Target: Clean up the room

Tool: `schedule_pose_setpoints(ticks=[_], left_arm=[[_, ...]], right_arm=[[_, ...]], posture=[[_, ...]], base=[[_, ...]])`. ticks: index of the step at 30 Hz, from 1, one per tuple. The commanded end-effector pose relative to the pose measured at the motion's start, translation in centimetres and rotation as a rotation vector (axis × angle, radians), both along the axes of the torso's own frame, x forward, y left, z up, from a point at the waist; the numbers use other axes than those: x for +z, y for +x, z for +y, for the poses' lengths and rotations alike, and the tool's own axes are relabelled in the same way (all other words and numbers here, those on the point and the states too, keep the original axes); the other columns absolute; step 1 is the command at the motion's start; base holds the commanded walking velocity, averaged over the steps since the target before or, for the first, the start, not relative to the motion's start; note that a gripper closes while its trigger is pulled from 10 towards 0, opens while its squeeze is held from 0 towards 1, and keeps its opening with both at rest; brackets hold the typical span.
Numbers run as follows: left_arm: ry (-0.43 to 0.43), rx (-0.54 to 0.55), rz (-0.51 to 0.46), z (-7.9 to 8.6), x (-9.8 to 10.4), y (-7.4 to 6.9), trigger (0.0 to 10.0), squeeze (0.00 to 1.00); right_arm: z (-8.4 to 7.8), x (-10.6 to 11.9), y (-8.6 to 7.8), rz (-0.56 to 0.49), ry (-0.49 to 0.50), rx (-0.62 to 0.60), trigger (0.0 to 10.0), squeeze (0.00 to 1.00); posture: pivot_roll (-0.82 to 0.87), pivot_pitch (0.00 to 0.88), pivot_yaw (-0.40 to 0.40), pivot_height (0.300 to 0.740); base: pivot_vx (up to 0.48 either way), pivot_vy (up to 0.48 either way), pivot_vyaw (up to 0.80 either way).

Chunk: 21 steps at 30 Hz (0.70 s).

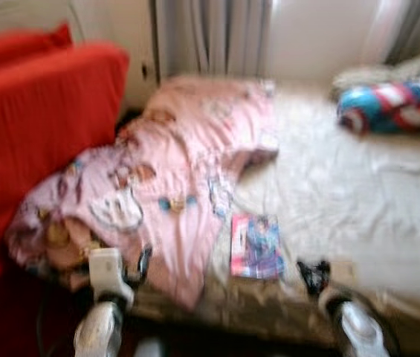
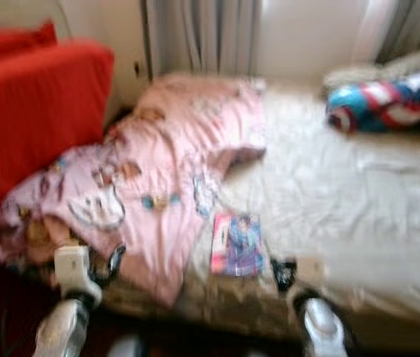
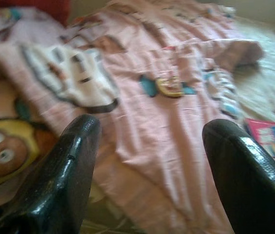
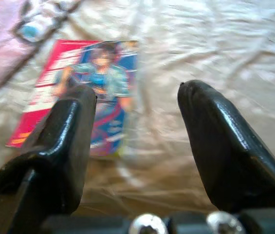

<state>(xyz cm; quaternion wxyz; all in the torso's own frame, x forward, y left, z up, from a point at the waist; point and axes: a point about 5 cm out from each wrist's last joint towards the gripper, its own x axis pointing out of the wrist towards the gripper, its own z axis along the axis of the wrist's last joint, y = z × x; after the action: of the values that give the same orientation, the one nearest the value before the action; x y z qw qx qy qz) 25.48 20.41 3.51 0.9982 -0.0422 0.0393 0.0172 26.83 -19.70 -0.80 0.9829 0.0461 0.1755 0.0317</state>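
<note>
A bedroom, blurred in the head views: a bed (image 1: 358, 193) with a creased cream sheet runs along a pale wall hung with grey curtains (image 1: 213, 37). The left end effector (image 3: 147, 161) hangs over the bed's near edge with its two black fingers spread apart and holding nothing, a pink blanket (image 1: 180, 171) printed with cartoon figures lying beneath it. The right end effector (image 4: 135, 126) is likewise parted and empty, poised above the sheet just beside a magazine (image 4: 81, 92). The magazine lies flat on the sheet close to the bed's front edge, between the two arms, its cover pink and blue with a drawn figure; the lettering is too blurred to read. The blanket is heaped on the left half of the bed, and its lower edge reaches next to the magazine. Left of the bed stands a red sofa (image 1: 39, 126). At the far right lies a blue, red and white pillow (image 1: 392, 104).
</note>
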Motion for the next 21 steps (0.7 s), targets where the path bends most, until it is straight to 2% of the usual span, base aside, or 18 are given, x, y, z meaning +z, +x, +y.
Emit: schedule_pose_setpoints(ticks=[1, 6, 10, 17, 19, 21], left_arm=[[-0.017, 0.011, -0.029, -0.5, 0.5, 0.4, 10.0, 0.0], [-0.033, 0.01, -0.04, -1.1, 0.6, 0.6, 10.0, 0.0], [-0.035, 0.014, -0.043, -1.2, 0.7, 0.5, 10.0, 0.0], [-0.016, 0.035, -0.047, -0.3, 1.1, 0.2, 10.0, 0.0], [-0.007, 0.044, -0.059, 0.3, 1.6, 0.6, 10.0, 0.0], [0.001, 0.038, -0.058, 0.4, 1.7, 0.9, 10.0, 0.0]], right_arm=[[-0.3, 0.6, 0.6, -0.011, -0.009, 0.025, 10.0, 0.0], [-0.4, 1.1, 1.1, -0.024, -0.018, 0.041, 10.0, 0.0], [-0.4, 1.4, 1.5, -0.029, -0.017, 0.048, 10.0, 0.0], [0.6, 1.6, 2.0, -0.029, 0.013, 0.062, 10.0, 0.0], [1.3, 2.1, 2.9, -0.036, 0.024, 0.069, 10.0, 0.0], [1.8, 2.5, 3.4, -0.045, 0.036, 0.069, 10.0, 0.0]], posture=[[0.03, 0.002, -0.115, 0.611], [0.03, 0.009, -0.127, 0.611], [0.04, 0.025, -0.106, 0.611], [0.08, 0.039, -0.084, 0.611], [0.06, 0.067, -0.077, 0.611], [0.07, 0.059, -0.074, 0.611]], base=[[0.394, 0.0, 0.0], [0.324, 0.0, 0.0], [0.346, 0.0, 0.0], [0.0, 0.0, 0.0], [0.0, 0.0, 0.0], [0.0, 0.0, 0.0]])
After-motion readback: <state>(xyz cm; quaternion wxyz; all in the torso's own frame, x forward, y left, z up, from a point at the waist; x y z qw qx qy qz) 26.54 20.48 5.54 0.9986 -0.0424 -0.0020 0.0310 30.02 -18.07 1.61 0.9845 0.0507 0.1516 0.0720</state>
